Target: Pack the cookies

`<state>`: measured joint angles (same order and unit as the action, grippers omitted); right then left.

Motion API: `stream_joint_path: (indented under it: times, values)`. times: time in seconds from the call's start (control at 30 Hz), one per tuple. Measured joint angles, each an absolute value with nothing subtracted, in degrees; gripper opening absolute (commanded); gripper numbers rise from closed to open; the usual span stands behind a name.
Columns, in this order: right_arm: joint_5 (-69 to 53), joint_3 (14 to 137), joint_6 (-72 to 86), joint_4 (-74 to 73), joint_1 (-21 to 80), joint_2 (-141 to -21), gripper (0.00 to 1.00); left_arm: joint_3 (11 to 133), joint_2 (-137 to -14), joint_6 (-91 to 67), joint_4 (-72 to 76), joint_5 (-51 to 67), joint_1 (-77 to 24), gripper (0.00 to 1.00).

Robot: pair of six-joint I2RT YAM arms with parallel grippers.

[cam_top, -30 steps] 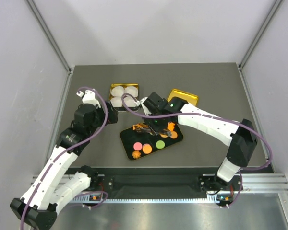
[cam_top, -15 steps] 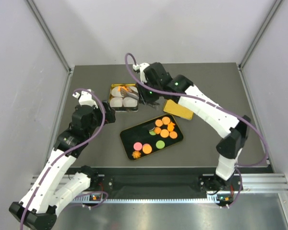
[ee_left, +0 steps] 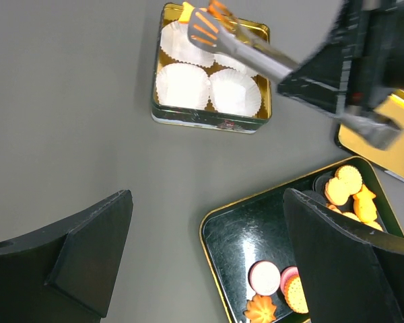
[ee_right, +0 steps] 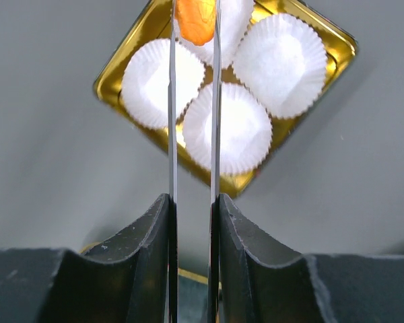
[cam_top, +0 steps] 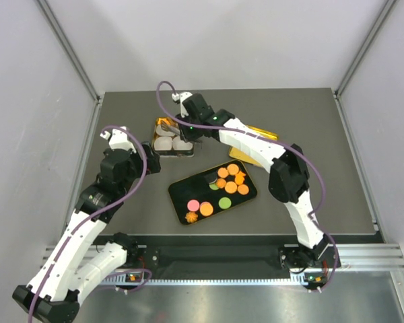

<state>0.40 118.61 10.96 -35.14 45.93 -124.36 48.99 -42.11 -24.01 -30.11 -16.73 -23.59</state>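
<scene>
Your right gripper (ee_right: 193, 219) is clamped on the tongs (ee_right: 215, 134), which pinch an orange cookie (ee_right: 195, 20) dead ahead at their tips over a paper cup (ee_right: 237, 27) in the gold tin (ee_right: 131, 48), while your left gripper (ee_left: 205, 225) hangs with jaws wide apart, farther off to the left of the tray (ee_left: 210, 232) holding the other cookies (ee_left: 350, 182).

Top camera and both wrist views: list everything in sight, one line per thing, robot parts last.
gold square tin: one, gold, far side of the table
white pleated paper cups: four, white, filling the tin
black gold-rimmed tray: one, black, mid-table
loose cookies: about ten, mostly orange, some pink and green, on the tray
orange cookie: one, orange, pinched in the tongs over the tin
metal tongs: one, silver, in the right gripper
gold lid: one, gold, right of the tin
dark grey table: one, grey, under everything
left gripper: one, black, open, empty
right gripper: one, black, shut on the tongs
</scene>
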Motion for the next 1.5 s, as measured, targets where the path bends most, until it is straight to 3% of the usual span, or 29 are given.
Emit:
stream_joint_path:
  times: [0.6,0.9,1.03,1.5]
  values:
    - [2.5,120.2,12.1,-29.6,45.9,-130.6,0.24,48.6,-41.6,-24.0,-30.1,-17.0,-23.6,0.98]
    - [3.0,120.2,12.2,-29.6,45.9,-130.9,0.33,48.6,-42.0,-24.0,-30.1,-16.8,-23.6,0.98]
    - [3.0,120.2,12.1,-29.6,45.9,-130.9,0.42,48.6,-42.2,-24.0,-30.1,-16.4,-23.6,0.98]
    - [3.2,120.1,12.0,-29.6,45.9,-130.9,0.43,48.5,-42.3,-24.0,-30.1,-15.9,-23.6,0.98]
